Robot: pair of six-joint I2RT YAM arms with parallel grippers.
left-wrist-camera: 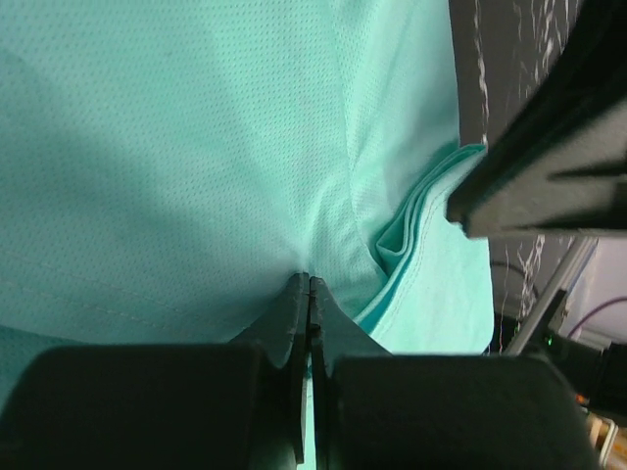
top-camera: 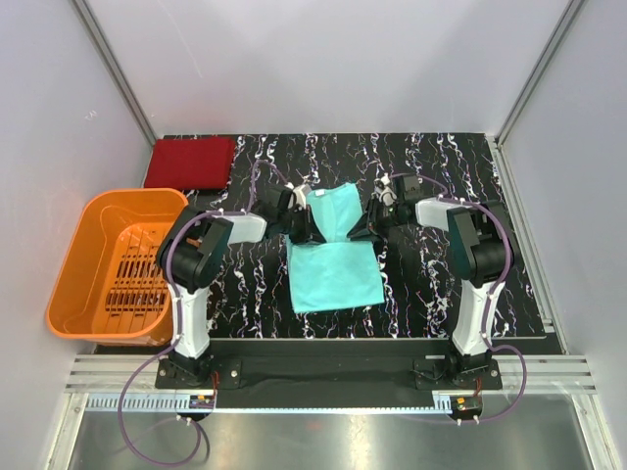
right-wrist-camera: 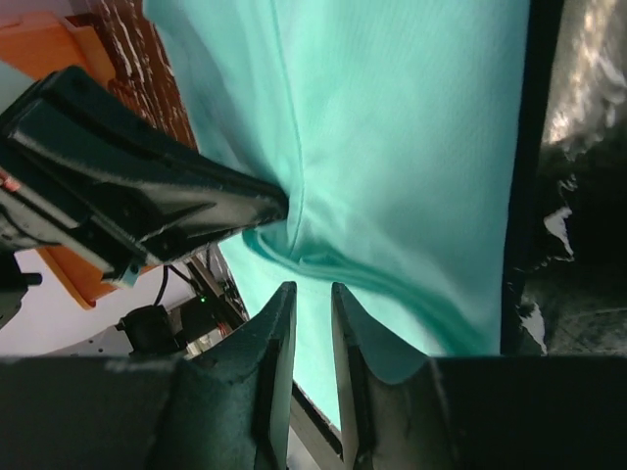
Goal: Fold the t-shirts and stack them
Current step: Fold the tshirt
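The light teal-green t-shirt [top-camera: 333, 274] lies in the middle of the black marbled table [top-camera: 431, 294], its near half [top-camera: 338, 208] raised and folded away from me. My left gripper [top-camera: 312, 230] [left-wrist-camera: 309, 279] is shut on the shirt [left-wrist-camera: 196, 147] at its left edge, and the cloth puckers at the fingertips. My right gripper [top-camera: 364, 230] [right-wrist-camera: 312, 289] sits at the shirt's right edge, fingers slightly apart with nothing pinched; teal cloth [right-wrist-camera: 411, 127] hangs just beyond the tips. The dark red t-shirt [top-camera: 191, 162] lies folded at the far left corner.
An orange slatted basket [top-camera: 98, 245] stands off the table's left side. Grey walls enclose the table on three sides. The two grippers sit close together, the left one's finger [right-wrist-camera: 147, 196] showing in the right wrist view.
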